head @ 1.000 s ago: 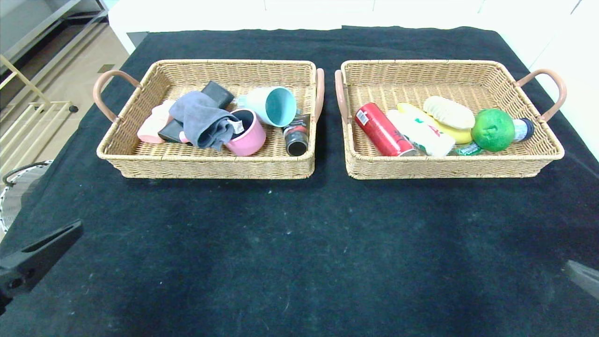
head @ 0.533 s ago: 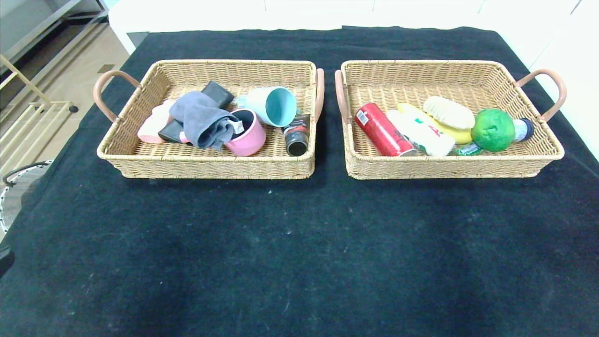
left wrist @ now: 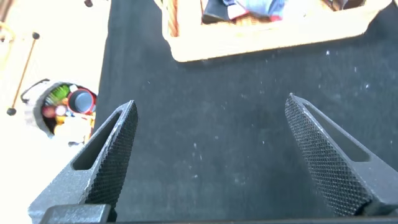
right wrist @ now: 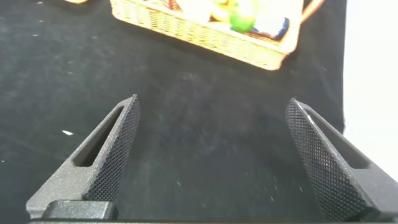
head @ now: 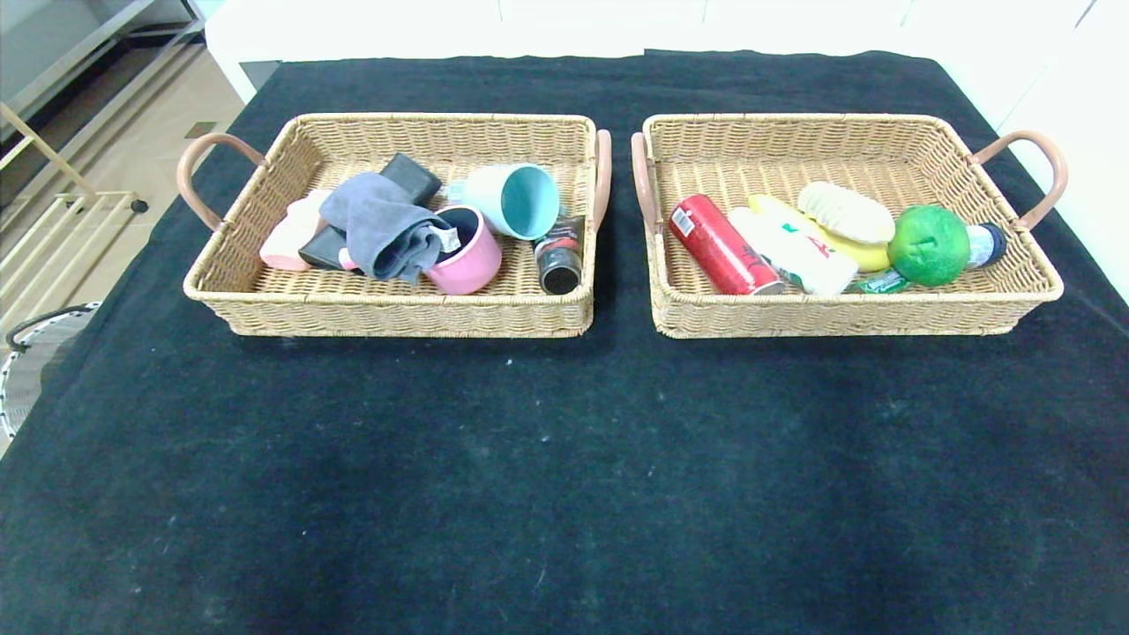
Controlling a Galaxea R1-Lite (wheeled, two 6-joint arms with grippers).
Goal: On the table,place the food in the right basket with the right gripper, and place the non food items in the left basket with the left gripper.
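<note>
Now food (head: pixel 721 244) inside right basket (head: pixel 847 315)

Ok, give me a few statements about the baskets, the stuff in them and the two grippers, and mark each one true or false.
1. The red can lies in the right basket. True.
2. The green lime sits on the bare table. False: it is in the right basket.
3. The pink cup is in the left basket. True.
4. The left gripper holds a cloth. False: its fingers are open and empty.
5. The right gripper is open over the table. True.
</note>
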